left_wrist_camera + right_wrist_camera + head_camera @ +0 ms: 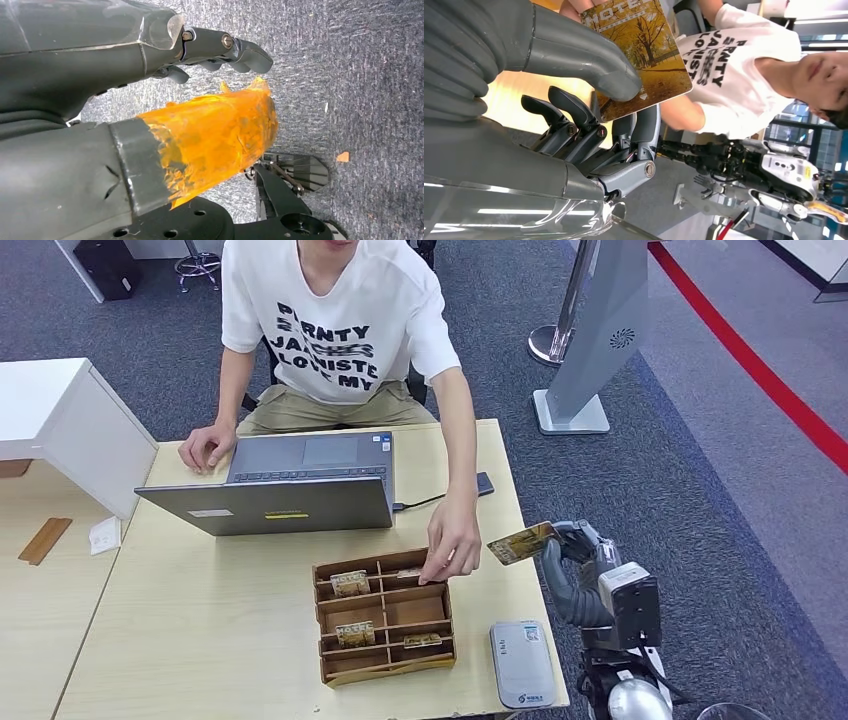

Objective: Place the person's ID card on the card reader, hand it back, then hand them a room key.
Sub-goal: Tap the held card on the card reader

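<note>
My right hand [578,540] is raised beside the table's right edge and pinches a room key card [520,542] between thumb and fingers. Close up, the key card [649,55] shows yellow autumn trees and hotel lettering, with my right hand [574,100] gripping its lower part. The person's hand [452,543] hovers just left of the card, over the far right corner of the wooden card box [385,671]. The grey-white card reader [521,663] lies on the table near its front right corner, with nothing on it. My left hand [100,75] hangs over carpet, its orange-taped thumb [220,135] apart from the fingers, holding nothing.
The person sits behind an open laptop [290,480] at the far side of the wooden table [200,620]. A dark small device [484,483] lies by the laptop's cable. A white cabinet [70,420] stands at the left, and a sign stand [590,360] at the back right.
</note>
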You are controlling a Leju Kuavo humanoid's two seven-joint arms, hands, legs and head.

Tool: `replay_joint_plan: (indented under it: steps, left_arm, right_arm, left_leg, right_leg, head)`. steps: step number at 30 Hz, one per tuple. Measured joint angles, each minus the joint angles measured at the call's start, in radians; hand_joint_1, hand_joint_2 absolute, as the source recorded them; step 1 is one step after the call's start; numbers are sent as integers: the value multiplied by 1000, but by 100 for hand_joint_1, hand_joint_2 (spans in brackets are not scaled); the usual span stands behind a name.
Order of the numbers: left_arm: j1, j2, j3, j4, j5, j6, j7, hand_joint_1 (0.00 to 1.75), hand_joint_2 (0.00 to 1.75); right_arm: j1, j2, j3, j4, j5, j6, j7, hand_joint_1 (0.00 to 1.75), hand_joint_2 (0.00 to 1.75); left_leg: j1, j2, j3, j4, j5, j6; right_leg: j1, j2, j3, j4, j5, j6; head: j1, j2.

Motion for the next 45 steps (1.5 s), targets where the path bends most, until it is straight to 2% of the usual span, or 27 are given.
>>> replay_joint_plan:
  steps: [7,15,23,33,45]
  left_arm:
    - [0,0,8,0,0,0,-2,0,0]
    - [0,2,15,0,0,0,-3,0,0]
    - [0,6,22,0,-8,-2,-8,0,0]
    - [-1,7,22,0,-23,-9,-21,0,0]
    - [-3,10,22,0,-38,-9,-21,0,0]
  right_arm:
    - [21,-23,-12,-1,19,15,24,175,175]
    - [80,-107,-26,-1,80,46,99,175,175]
    - [124,-197,-49,4,-40,183,126,175,175]
    - [110,-313,-89,54,-130,375,127,175,175]
    - [85,-397,-62,100,-65,428,133,175,175]
  left_leg:
    - [0,0,0,0,0,0]
    - [0,0,0,0,-1,1]
    - [-1,0,0,0,-2,2]
    - [-1,0,0,0,-2,2]
    - [0,0,0,0,-2,2]
  right_leg:
    - [0,0,0,0,0,0]
    - [0,0,0,0,0,0]
    - [0,0,0,-1,0,0]
    - [0,0,0,-1,0,1]
    - [0,0,0,-1,0,1]
  head:
    - [0,0]
    - [0,0]
    - [0,0]
    - [0,0]
    - [0,0]
